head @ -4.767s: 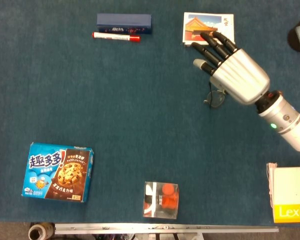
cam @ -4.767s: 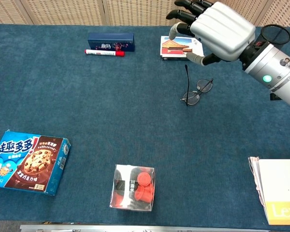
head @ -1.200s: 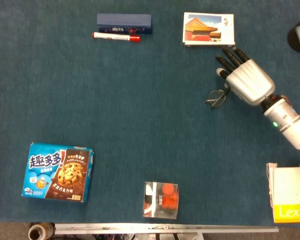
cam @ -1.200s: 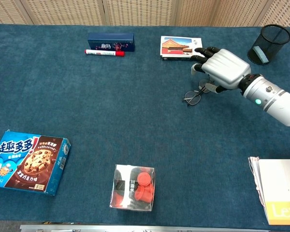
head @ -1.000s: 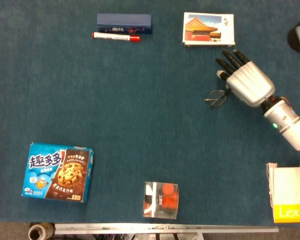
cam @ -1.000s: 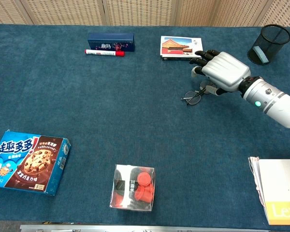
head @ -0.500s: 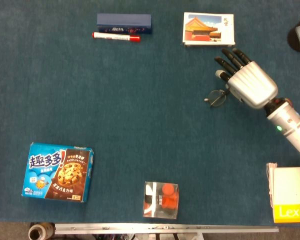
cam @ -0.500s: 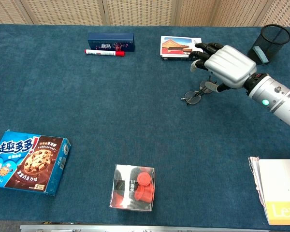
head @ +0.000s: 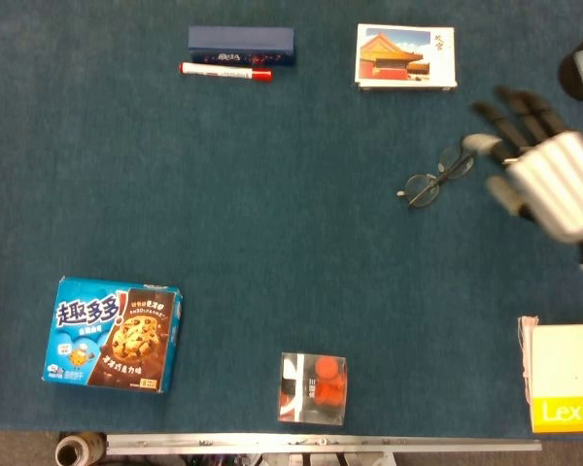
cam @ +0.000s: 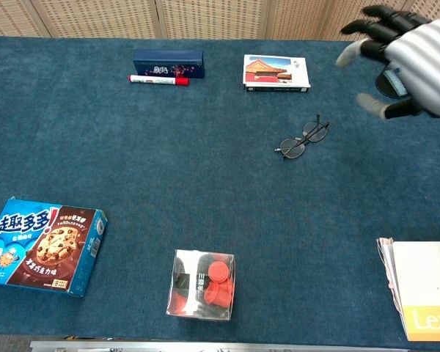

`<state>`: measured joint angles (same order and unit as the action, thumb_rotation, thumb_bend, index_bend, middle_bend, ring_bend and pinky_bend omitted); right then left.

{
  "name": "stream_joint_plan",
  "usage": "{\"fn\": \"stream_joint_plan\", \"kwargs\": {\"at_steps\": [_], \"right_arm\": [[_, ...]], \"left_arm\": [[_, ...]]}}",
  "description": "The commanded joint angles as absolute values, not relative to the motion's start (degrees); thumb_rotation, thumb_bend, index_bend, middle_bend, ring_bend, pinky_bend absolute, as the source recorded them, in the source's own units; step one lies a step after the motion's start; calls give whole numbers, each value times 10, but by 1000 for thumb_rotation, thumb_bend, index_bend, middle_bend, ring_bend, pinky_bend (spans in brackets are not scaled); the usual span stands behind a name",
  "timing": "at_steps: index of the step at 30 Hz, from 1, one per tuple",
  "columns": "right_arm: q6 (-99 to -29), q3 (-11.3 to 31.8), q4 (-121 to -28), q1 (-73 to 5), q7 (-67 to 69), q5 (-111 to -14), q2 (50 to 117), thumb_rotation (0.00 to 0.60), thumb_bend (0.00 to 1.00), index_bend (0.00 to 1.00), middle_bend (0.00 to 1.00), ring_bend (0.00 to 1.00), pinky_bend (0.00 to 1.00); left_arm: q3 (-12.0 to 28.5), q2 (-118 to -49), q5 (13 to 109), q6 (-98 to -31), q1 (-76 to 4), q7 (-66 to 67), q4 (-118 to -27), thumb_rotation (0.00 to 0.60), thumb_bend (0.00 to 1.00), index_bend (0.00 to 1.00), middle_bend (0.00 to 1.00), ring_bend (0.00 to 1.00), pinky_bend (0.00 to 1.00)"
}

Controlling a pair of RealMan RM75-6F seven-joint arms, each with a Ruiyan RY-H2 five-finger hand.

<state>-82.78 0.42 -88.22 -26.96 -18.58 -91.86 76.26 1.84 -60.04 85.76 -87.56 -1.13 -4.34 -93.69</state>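
Where the blue cloth meets the robot's left edge, a cookie box (head: 114, 334) lies flat, then a clear case of red parts (head: 313, 387) near the front, with a dark blue box (head: 240, 45) and red-capped marker (head: 225, 70) side by side at the back. The glasses (head: 436, 176) rest folded shut on the cloth below the postcard pack (head: 405, 56). Just beside them, raised clear of the cloth, the right hand (head: 542, 163) hovers with fingers spread, holding and touching nothing.
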Motion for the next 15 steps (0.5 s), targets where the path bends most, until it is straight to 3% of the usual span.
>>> {"fn": "stream_joint_plan", "kwargs": {"at_steps": [1, 15], "right_arm": [[-887, 8, -927, -213, -199, -901, 722, 600, 291, 348, 194, 29, 171], [-924, 10, -917, -128, -144, -853, 704, 600, 291, 348, 196, 29, 171]], "left_arm": [[18, -602, 858, -875, -12, -41, -937, 600, 48, 528, 465, 342, 491], [18, -605, 854, -868, -15, -34, -936, 600, 48, 528, 465, 342, 491]]}}
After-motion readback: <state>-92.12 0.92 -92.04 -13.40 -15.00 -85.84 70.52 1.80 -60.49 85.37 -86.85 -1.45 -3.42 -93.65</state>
